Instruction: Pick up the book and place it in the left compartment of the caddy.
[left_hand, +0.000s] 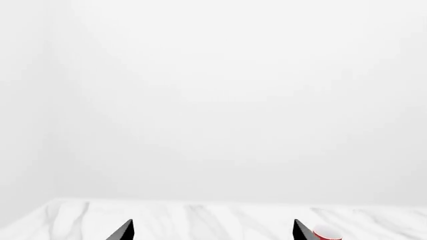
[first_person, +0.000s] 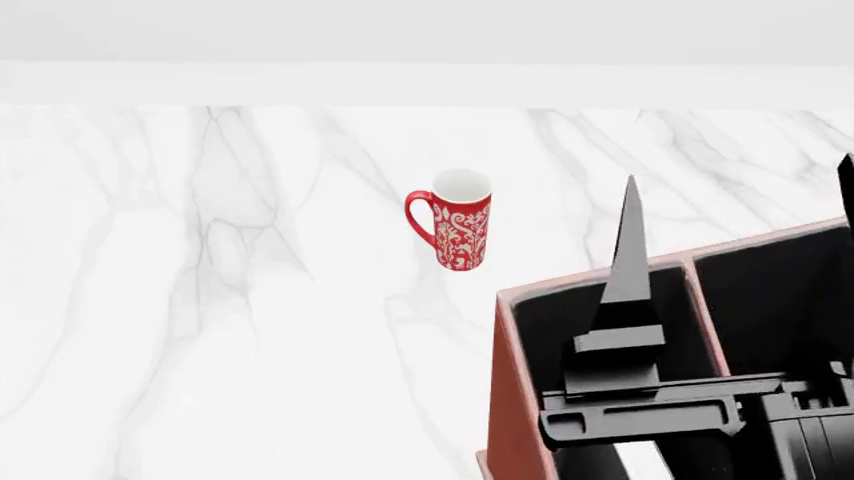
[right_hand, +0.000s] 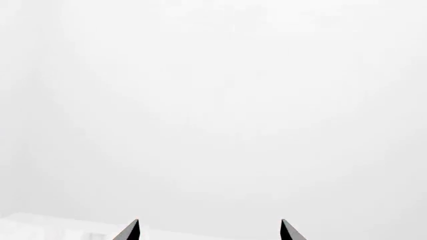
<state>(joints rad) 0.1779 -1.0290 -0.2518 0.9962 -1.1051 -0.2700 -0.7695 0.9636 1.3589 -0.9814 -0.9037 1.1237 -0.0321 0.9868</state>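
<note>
Marble table (first_person: 200, 300): right gripper (first_person: 734, 210) splayed, raised over caddy (first_person: 497, 380).

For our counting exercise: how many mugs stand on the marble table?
1: the red patterned mug stands upright on the table, left of the caddy. Others may lie out of view.

A red mug (first_person: 455, 225) with a white pattern stands upright on the white marble counter (first_person: 200, 300), its handle turned toward the left.
</note>
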